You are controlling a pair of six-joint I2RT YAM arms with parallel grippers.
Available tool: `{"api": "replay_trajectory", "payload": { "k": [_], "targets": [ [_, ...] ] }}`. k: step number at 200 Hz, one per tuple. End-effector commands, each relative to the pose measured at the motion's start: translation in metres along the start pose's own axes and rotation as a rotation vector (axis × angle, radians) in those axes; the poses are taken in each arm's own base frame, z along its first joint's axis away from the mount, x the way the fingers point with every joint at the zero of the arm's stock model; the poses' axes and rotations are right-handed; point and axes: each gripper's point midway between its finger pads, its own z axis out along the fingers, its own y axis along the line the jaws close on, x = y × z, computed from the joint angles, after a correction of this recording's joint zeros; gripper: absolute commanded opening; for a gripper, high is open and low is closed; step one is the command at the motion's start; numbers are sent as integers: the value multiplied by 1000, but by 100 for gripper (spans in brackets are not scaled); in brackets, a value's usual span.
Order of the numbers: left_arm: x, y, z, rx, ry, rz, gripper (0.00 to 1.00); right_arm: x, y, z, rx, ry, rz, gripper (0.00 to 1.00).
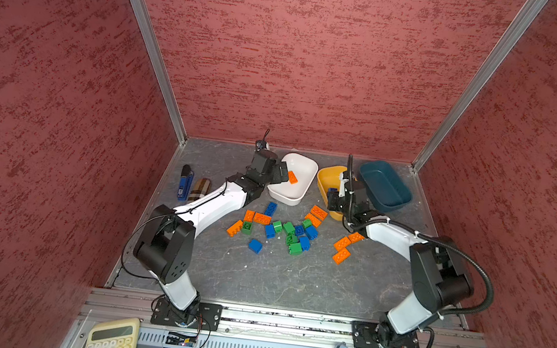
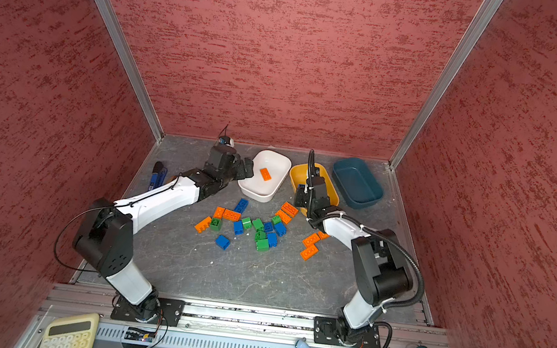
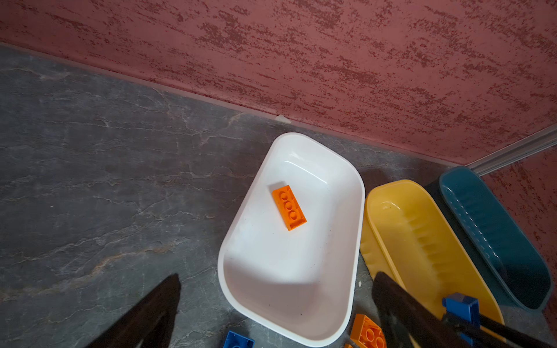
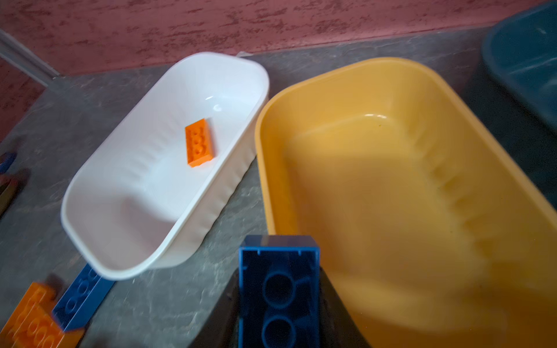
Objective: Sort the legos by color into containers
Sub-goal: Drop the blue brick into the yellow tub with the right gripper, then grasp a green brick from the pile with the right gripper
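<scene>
The sorting is barely getting under way: a single flat orange studded plastic brick is lying in the shallow white rounded-rectangular plastic tub. Some two dozen loose orange, blue and green plastic bricks are sitting scattered across the middle of the grey marbled desk, a few orange ones lying apart toward its right edge. The three tubs are standing in a row along the desk's far edge: white, then the mustard yellow plastic tub, then the dark teal plastic tub nearest the far right corner. The yellow tub is showing a bare floor, and the teal one is looking empty too, as far as its dark interior lets one tell. The right gripper is clamping a chunky blue brick at the yellow tub's near rim, which suggests that tub is being claimed for blue. The left gripper is hovering over the white tub's near end, jaws spread wide with nothing between them. Nearly every brick is waiting to be sorted.
</scene>
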Motion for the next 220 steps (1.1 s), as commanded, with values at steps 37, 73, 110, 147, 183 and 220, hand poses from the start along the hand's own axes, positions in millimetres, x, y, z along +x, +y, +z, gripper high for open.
{"api": "replay_trajectory", "payload": {
  "k": [37, 73, 110, 147, 183, 220],
  "targets": [
    [-5, 14, -15, -14, -6, -66, 99, -33, -21, 25, 144, 0, -3, 50],
    [-2, 20, -13, 54, 25, -152, 99, -30, 11, 9, -31, 30, -26, 62],
    [4, 48, -13, 8, 46, -258, 99, 10, 55, -14, -191, 153, -86, 63],
    [14, 79, -17, -30, 76, -390, 99, 65, 72, -27, -204, 318, -160, 58],
    [15, 73, -19, 23, 101, -352, 99, 109, 79, -30, -246, 438, -244, 51],
    [18, 66, -16, 33, 130, -325, 99, 118, 76, -21, -195, 452, -267, 45]
  ]
}}
